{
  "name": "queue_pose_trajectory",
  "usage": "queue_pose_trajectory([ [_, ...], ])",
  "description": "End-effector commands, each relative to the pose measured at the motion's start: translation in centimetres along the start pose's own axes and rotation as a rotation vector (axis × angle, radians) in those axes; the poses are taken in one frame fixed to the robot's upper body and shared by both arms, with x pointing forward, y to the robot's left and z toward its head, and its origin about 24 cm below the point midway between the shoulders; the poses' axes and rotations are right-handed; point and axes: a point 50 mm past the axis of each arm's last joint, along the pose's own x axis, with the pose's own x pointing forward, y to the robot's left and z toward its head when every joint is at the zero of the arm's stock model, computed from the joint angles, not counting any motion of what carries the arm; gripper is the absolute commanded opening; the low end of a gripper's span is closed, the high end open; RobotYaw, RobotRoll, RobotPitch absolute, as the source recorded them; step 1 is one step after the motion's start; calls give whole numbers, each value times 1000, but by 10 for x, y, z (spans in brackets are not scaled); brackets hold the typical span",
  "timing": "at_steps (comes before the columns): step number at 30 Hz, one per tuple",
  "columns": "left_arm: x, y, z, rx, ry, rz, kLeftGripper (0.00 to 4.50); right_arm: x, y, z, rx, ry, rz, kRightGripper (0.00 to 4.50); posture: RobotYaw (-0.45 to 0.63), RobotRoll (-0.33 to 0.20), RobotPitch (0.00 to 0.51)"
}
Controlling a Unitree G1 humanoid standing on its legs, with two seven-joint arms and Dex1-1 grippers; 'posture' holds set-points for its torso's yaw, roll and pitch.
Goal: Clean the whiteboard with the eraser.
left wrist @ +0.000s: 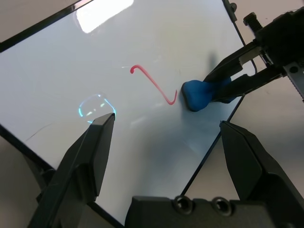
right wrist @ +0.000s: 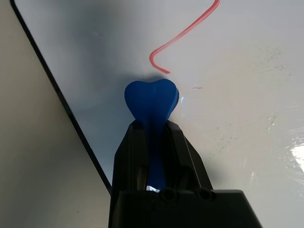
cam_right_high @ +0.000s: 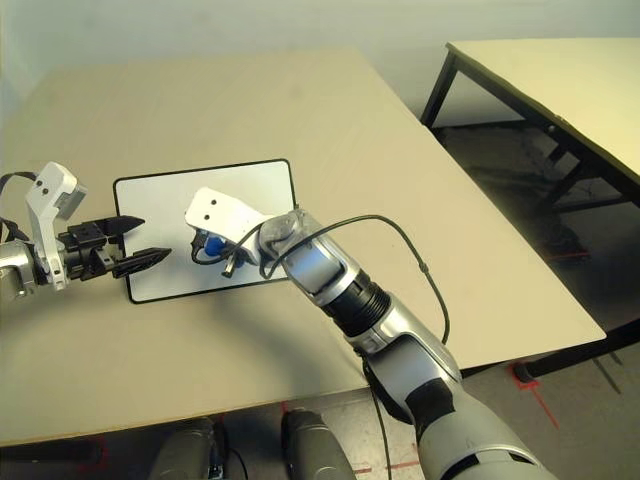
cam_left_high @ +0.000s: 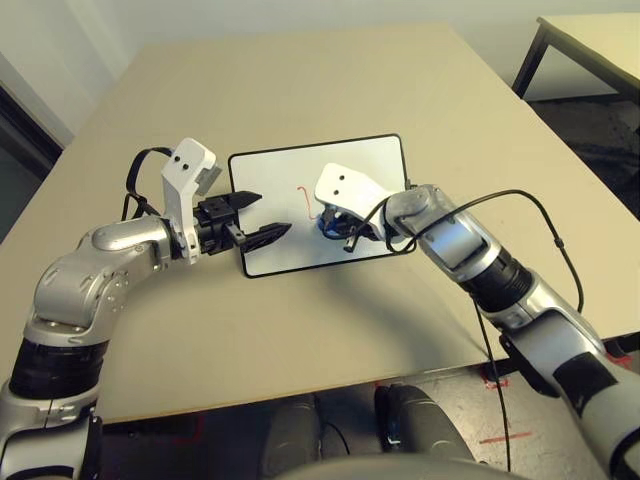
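Blue eraser (right wrist: 151, 100) is gripped in the nearer right hand (right wrist: 151, 130), fingers closed around it, with the red stroke (right wrist: 183, 34) left just beyond its tip.

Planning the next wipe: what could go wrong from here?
- The right end effector pinches the blue eraser by its narrow end, so it might twist under drag.
- The open left end effector hovers over the whiteboard beside the red stroke; a wide swipe toward it could bump its fingers.
- Nothing grips the whiteboard, so it might slide on the table.
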Motion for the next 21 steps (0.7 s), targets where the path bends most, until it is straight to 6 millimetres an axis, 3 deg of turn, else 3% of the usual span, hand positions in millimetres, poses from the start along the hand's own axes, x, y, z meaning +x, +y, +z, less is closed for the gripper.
queue_pose_trajectory([
  [1, -1, -2, -4, -14, 14, -8, 4500, -4, -24, 12, 43, -53, -119, 367, 43, 0, 112],
  [4, -1, -2, -5, -14, 16, -7, 4500, -5, -33, 28, 37, -99, -151, 367, 49, 0, 109],
  [7, -2, -1, -5, -15, 20, -4, 4500, -1, -29, 28, 25, -90, -127, 366, 54, 0, 109],
  [11, -8, 3, -6, -9, 39, 18, 4500, 8, 2, 17, -26, -29, 4, 366, 63, 0, 109],
  [16, -12, 8, -4, -3, 40, 36, 4500, 12, 21, 3, -49, 21, 77, 366, 71, 0, 108],
  [19, -12, 7, -4, -2, 40, 36, 4500, 13, 14, 4, -45, 12, 46, 366, 73, 0, 106],
  [21, -12, 6, -4, -2, 40, 34, 4500, 10, 1, 16, -32, -37, -10, 366, 73, 0, 106],
])
